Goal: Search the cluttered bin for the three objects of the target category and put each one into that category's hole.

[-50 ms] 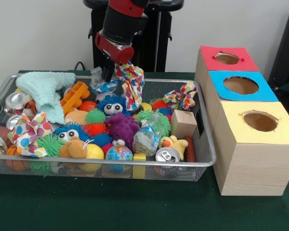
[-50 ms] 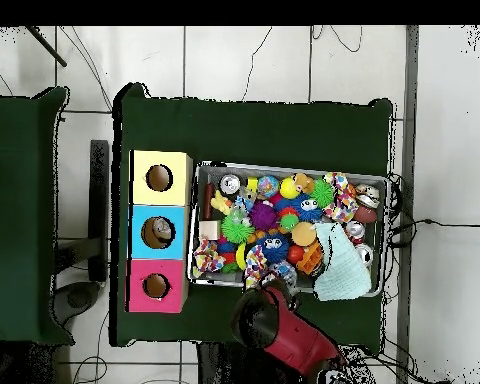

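Gripper (image 1: pixel 116 65) shut beside a colourful polka-dot cloth (image 1: pixel 133 82), which is at the far edge of the wire bin (image 1: pixel 208 144). Two similar cloths lie in the bin. Three-hole box (image 1: pixel 245 120) sits beside the bin on the bench (image 1: pixel 135 207).

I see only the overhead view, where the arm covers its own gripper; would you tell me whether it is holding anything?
Observer: No. In the front view the gripper appears shut next to a patterned cloth, which is partly down in the bin.
Operator: Thank you. Is the cloth lifted clear of the bin?
Observer: No. Its top sticks up above the mesh bin rim, but its lower end reaches down among the toys; I cannot tell whether it touches them.
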`<state>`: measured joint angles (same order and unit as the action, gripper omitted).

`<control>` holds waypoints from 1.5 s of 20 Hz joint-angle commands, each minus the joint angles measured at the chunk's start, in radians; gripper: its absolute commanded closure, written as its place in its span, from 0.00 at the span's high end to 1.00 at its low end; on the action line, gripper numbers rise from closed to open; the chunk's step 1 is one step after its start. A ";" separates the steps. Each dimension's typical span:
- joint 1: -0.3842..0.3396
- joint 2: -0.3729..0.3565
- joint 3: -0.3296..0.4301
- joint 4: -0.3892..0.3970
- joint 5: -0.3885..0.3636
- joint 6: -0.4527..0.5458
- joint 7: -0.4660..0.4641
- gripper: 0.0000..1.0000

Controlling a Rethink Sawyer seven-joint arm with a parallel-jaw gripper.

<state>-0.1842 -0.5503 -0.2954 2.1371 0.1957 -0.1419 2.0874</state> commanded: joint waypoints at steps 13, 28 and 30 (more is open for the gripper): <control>-0.012 0.095 0.092 -0.008 -0.089 -0.080 0.123 1.00; -0.045 0.078 0.141 0.017 -0.074 -0.084 0.192 1.00; -0.042 0.099 0.138 0.008 -0.065 -0.097 0.199 1.00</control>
<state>-0.2173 -0.5497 -0.2644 2.1396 0.1163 -0.2230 2.0874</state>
